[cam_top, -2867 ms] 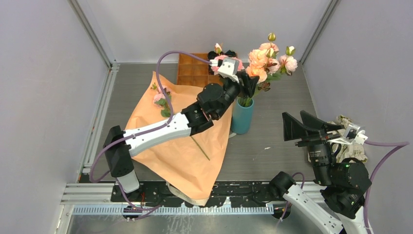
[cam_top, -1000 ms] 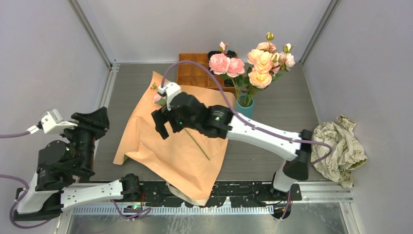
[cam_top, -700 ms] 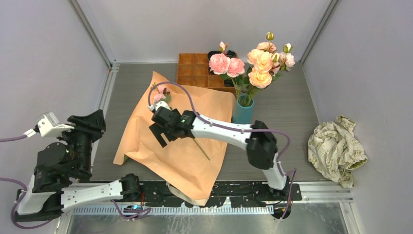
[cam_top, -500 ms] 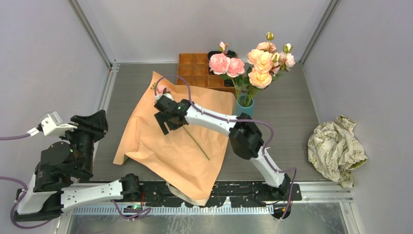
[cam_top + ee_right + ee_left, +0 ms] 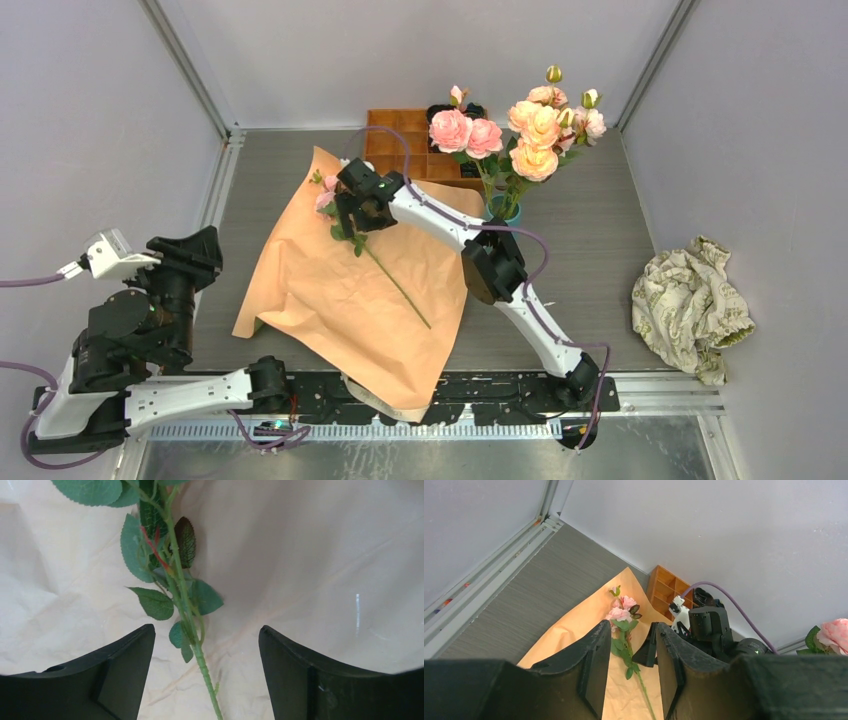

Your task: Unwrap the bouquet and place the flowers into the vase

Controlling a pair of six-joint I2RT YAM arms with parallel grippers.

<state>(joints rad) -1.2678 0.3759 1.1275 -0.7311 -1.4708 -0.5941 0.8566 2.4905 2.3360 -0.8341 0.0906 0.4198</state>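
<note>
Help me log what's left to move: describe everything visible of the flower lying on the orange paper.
The flower is a single sprig: small pink blooms and a bud at its far end, serrated green leaves below them, then a long, thin bare stem. It lies flat and diagonal on the crumpled peach paper, blooms toward the far left, stem end pointing near right. The right gripper straddles its leafy part, jaws open, not gripping it.
</note>
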